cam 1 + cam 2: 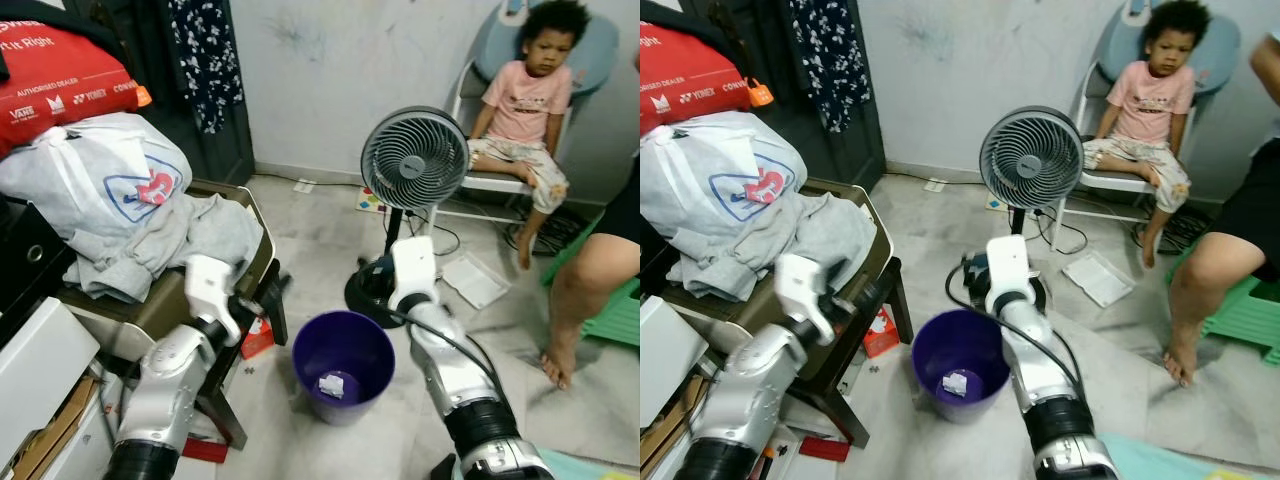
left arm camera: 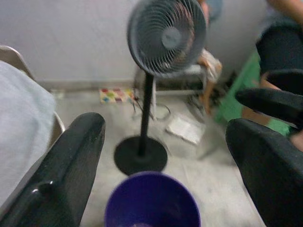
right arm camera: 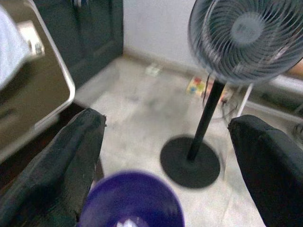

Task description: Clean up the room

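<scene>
A purple bin (image 1: 343, 360) stands on the floor right before me, with a crumpled white paper (image 1: 331, 385) lying in its bottom. My left gripper (image 2: 165, 127) hovers just left of the bin, beside the chair, its two black fingers (image 2: 71, 161) spread wide with nothing between them. My right gripper (image 3: 165, 122) hangs over the bin's right rim, open and empty as well. Both wrist views look past the fingers down at the bin (image 2: 151, 201) and the fan's round base (image 3: 190, 163).
A pedestal fan (image 1: 414, 157) stands just behind the bin. On my left a chair (image 1: 250, 255) is piled with grey clothes (image 1: 170, 240) and a plastic bag (image 1: 95, 175). A child (image 1: 525, 100) sits at the back; a person's leg (image 1: 590, 290) and a green stool (image 1: 620, 315) are right.
</scene>
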You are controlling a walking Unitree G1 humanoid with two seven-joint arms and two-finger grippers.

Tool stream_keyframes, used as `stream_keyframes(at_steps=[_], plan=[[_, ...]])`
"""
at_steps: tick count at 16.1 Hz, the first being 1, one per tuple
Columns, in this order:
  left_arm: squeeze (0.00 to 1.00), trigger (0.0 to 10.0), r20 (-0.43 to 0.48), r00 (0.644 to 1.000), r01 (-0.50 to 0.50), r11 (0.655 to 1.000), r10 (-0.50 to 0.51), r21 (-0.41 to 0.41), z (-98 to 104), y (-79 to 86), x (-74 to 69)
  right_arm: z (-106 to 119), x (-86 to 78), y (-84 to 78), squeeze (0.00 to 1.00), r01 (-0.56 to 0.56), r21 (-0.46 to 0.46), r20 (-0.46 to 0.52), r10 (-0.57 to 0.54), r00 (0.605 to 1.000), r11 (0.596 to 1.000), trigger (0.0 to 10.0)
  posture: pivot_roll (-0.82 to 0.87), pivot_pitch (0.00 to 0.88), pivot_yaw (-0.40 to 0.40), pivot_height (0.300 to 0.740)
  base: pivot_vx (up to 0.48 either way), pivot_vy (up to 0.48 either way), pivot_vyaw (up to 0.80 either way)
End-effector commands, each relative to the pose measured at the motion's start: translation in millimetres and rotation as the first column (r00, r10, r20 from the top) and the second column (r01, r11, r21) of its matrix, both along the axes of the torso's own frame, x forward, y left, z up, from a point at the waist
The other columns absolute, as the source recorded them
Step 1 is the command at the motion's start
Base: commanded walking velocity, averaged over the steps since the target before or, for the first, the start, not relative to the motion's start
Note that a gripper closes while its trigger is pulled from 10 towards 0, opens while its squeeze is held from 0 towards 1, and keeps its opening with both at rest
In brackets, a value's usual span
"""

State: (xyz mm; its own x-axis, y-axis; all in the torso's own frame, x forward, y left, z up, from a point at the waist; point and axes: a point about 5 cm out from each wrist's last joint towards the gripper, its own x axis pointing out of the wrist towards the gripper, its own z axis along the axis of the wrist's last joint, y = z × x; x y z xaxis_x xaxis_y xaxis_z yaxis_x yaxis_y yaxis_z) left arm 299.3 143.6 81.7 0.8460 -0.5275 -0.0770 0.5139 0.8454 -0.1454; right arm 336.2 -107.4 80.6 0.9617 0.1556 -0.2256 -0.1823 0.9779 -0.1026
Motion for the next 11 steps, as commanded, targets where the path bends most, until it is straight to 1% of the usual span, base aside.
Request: stream_keyframes(at_steps=[1,2,3,4,5,6,8,9,10,11], plan=[[0.0,10.0,-0.019,0.999,0.049,0.998,-0.048,0.033,-3.1,-2.4,5.7,-2.4,3.5,8.6,0.0,-0.015,-0.002,-0.034,0.015,0.999,1.0,10.0,-0.03,0.0,0.014,0.74,0.0,0.0,0.0],[0.0,10.0,-0.065,0.994,0.087,0.994,-0.083,0.06,-12.4,-5.6,11.5,-8.1,5.4,16.8,0.0,-0.023,0.008,-0.073,0.024,0.997,1.0,10.0,-0.04,0.0,0.017,0.74,0.0,0.0,0.0],[0.0,10.0,-0.119,0.99,0.08,0.994,-0.071,0.071,-21.7,-5.8,16.5,-12.6,6.5,22.4,0.0,-0.035,-0.01,-0.099,0.034,0.995,0.999,10.0,-0.04,0.0,0.019,0.74,0.0,0.0,0.0],[0.0,10.0,-0.191,0.981,0.05,0.995,-0.033,0.083,-32.4,-4.7,20.6,-18.9,6.7,26.5,0.0,-0.047,-0.048,-0.137,0.04,0.99,0.998,10.0,-0.05,0.0,0.021,0.74,0.0,0.0,0.0],[0.0,10.0,-0.237,0.972,0.023,0.996,-0.001,0.091,-38.1,-4.7,23.1,-22.1,7.5,29.3,0.0,-0.034,-0.031,-0.177,0.028,0.984,0.999,10.0,-0.05,0.0,0.024,0.74,0.0,0.0,0.0],[0.0,10.0,-0.296,0.954,-0.024,0.996,0.048,0.085,-45.0,-3.1,23.8,-25.5,7.1,32.7,0.0,-0.043,-0.05,-0.206,0.032,0.978,0.998,10.0,-0.05,0.0,0.023,0.74,0.0,0.0,0.0],[0.0,10.0,-0.392,0.907,-0.122,0.986,0.157,0.112,-59.6,3.7,19.2,-38.8,-0.4,36.8,0.0,-0.042,-0.047,-0.298,0.026,0.954,0.998,10.0,-0.05,0.0,0.019,0.74,0.0,0.0,0.0],[0.0,10.0,-0.435,0.878,-0.146,0.978,0.198,0.152,-69.0,8.5,12.9,-46.0,-5.8,39.2,0.0,-0.034,-0.036,-0.342,0.019,0.939,0.999,10.0,-0.05,0.0,0.019,0.74,0.0,0.0,0.0],[0.0,10.0,-0.465,0.858,-0.134,0.969,0.218,0.206,-77.5,11.8,6.1,-54.5,-13.0,41.5,0.0,-0.042,-0.043,-0.382,0.022,0.924,0.998,10.0,-0.05,0.0,0.017,0.74,0.0,0.0,0.0],[0.0,10.0,-0.483,0.853,-0.072,0.961,0.198,0.267,-85.4,10.7,-1.3,-70.5,-26.5,39.6,0.0,-0.057,-0.08,-0.438,0.017,0.899,0.995,10.0,-0.05,0.0,0.012,0.74,0.0,0.0,0.0]])
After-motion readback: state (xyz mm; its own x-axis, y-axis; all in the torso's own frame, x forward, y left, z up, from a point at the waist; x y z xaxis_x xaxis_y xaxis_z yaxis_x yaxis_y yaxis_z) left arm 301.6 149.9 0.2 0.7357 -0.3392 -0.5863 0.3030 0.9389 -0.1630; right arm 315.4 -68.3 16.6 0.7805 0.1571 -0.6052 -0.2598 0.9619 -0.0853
